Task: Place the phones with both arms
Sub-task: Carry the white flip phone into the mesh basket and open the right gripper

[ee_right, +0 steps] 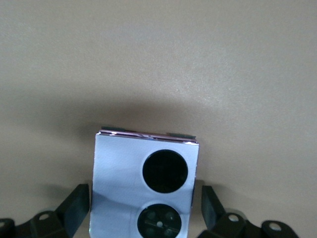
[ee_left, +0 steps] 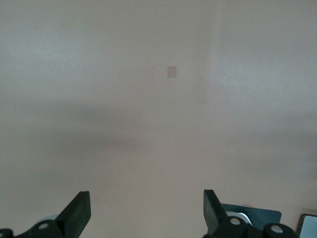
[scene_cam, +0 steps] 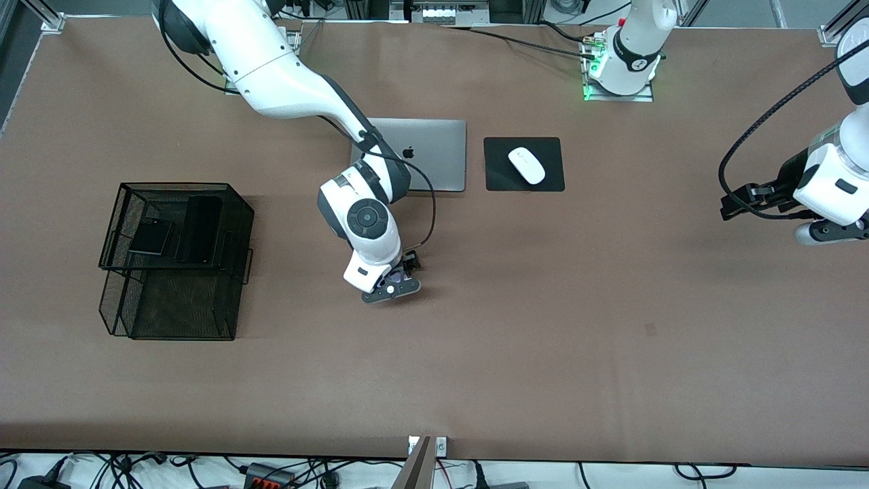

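Observation:
A lilac-white phone (ee_right: 121,168) with two black round lenses lies on the brown table, about midway along it. My right gripper (ee_right: 146,198) is down over it and open, one finger on each side with a narrow gap. In the front view the right gripper (scene_cam: 399,280) hides most of that phone. A long black phone (scene_cam: 200,227) and a small squarish black phone (scene_cam: 151,236) lie side by side in the top tray of a black mesh basket (scene_cam: 176,319). My left gripper (scene_cam: 732,204) waits open and empty above the left arm's end of the table, its left wrist view fingers (ee_left: 79,210) wide apart.
A closed silver laptop (scene_cam: 438,163) lies between the arms' bases, partly under the right arm. Beside it is a white mouse (scene_cam: 527,165) on a black pad (scene_cam: 499,180). The mesh basket stands toward the right arm's end of the table.

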Tool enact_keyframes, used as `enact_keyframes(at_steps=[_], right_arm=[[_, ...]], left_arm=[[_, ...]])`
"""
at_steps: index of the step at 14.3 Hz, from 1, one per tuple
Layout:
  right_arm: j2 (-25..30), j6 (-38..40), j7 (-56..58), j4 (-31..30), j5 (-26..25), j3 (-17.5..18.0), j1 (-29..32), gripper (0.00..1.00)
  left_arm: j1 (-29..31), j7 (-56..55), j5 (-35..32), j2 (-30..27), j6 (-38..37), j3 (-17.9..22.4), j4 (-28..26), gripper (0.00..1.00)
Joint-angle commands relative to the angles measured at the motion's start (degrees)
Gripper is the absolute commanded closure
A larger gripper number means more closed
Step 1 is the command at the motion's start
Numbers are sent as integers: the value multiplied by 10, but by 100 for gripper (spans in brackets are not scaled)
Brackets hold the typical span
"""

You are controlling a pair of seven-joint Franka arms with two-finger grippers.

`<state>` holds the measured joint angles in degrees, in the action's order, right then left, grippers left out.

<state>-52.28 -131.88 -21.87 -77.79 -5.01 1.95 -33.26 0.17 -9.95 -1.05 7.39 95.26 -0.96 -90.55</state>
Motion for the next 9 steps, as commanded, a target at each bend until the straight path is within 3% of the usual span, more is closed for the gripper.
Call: enact_keyframes(at_steps=[1, 4, 9], right_arm=[[-4, -6, -15, 4, -12, 0, -2, 0], [-4, -10, -14, 5, -11, 0, 0, 3], [-6, -17, -9, 5, -11, 0, 3, 50]], left_arm=[[2, -7, 10, 10, -19, -2, 26, 0], [3, -9, 10, 10, -46, -1, 31, 0], [3, -45, 11, 10, -45, -2, 33, 0]])
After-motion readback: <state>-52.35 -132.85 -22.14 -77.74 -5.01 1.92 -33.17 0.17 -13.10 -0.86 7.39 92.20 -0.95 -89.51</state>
